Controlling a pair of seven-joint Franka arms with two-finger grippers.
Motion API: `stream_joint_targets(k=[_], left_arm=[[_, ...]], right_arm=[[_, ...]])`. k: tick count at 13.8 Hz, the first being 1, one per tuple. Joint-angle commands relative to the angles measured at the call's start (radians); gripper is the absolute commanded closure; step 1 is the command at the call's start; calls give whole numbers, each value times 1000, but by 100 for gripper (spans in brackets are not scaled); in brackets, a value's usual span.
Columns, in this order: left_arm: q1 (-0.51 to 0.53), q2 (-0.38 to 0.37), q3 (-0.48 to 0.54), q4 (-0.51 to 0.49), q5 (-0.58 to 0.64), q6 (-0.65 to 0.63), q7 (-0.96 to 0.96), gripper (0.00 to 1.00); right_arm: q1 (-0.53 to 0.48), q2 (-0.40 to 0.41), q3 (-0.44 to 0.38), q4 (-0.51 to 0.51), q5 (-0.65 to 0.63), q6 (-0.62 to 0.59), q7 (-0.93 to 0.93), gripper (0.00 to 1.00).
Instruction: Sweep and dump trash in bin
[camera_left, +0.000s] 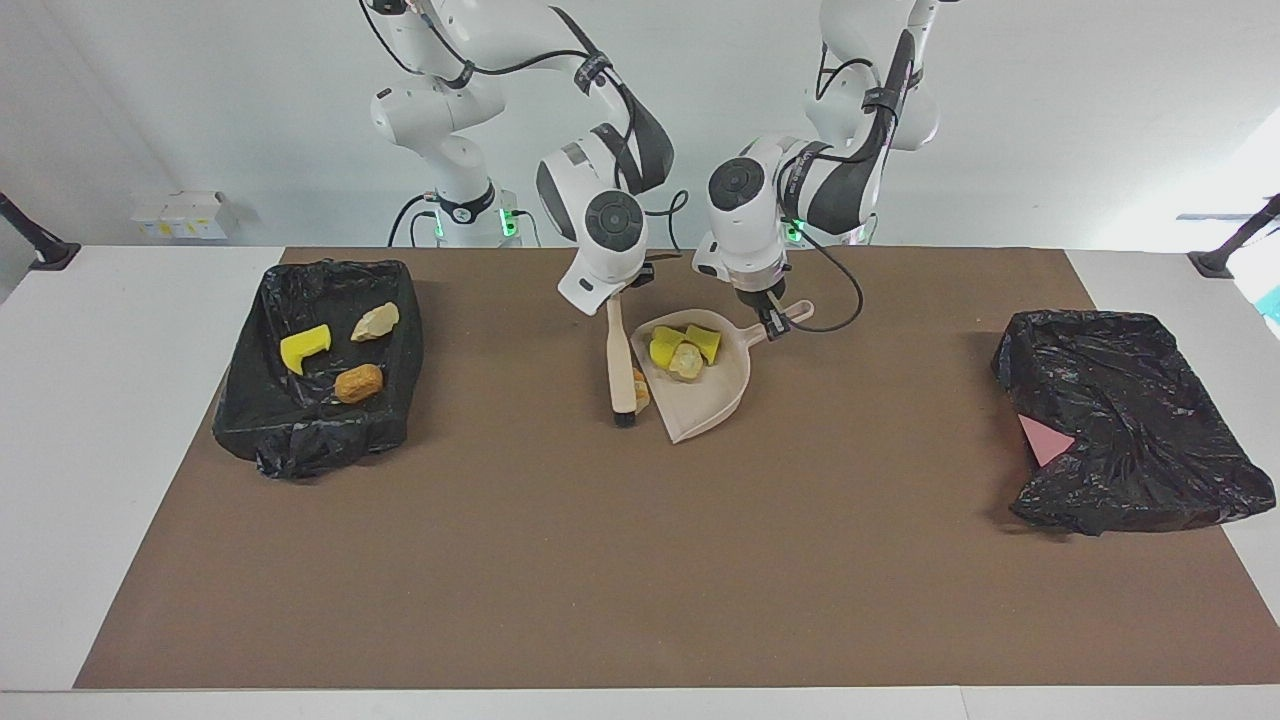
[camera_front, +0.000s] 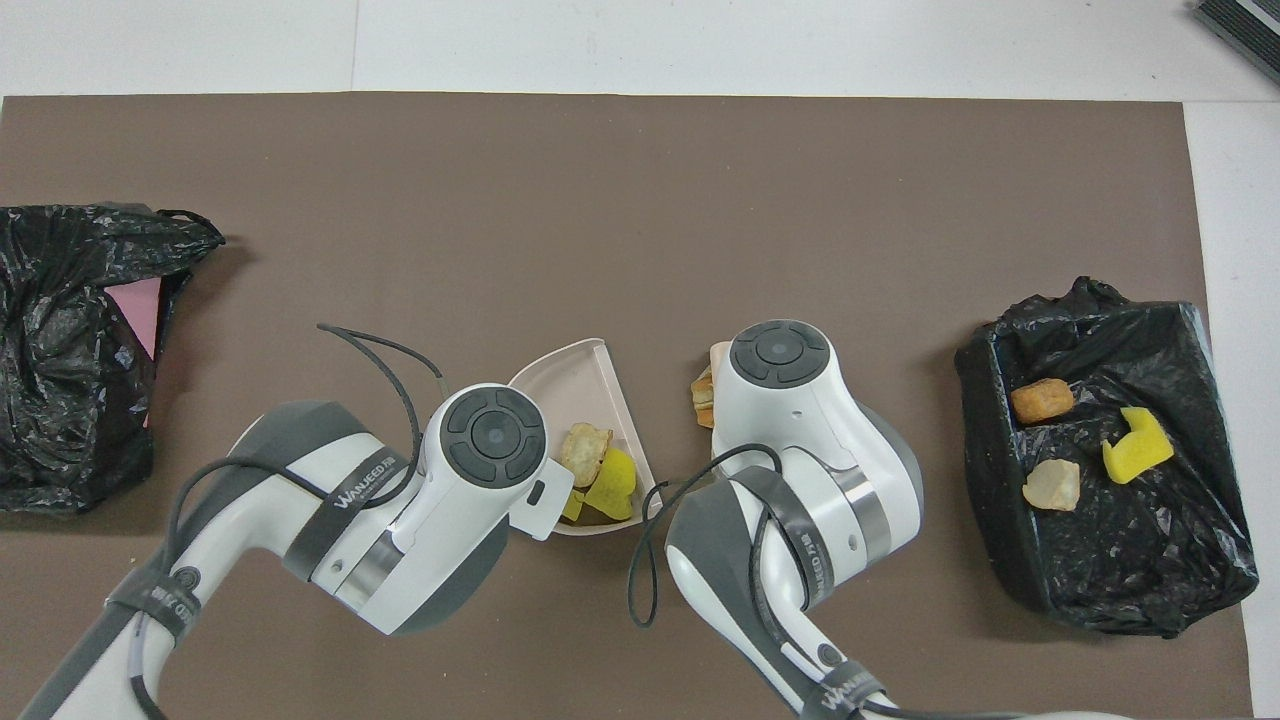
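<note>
One tan trash lump (camera_left: 641, 390) touches the brush (camera_left: 620, 370), clamped by the right gripper (camera_left: 612, 296), bristles pointing away from the robots.

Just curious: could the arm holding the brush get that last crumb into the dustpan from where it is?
Probably yes. The brush in the right hand already rests against the crumb, beside the dustpan with nothing between.

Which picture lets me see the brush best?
The facing view: the whole hand brush shows there, handle up in the right gripper, dark bristles down on the mat, one trash piece beside it. In the overhead view the right arm covers nearly all of it; only a sliver peeks out.
</note>
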Motion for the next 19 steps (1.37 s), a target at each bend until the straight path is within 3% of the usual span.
stream_joint_targets(k=[1,5,8,19], left_arm=[[-27,-26,8,-43,9,48,-7,100],[3,-30,8,-89,9,186,28,100],[54,-16,10,-86,-56,247,109,100],[146,4,8,-87,-190,341,161,100]], right_arm=[[24,-23,7,0,61,-4,3,100],[24,-44,7,37,64,-58,-8,100],[13,-81,-3,52,69,-78,-6,100],[-42,-96,-17,81,28,-122,-37,100]])
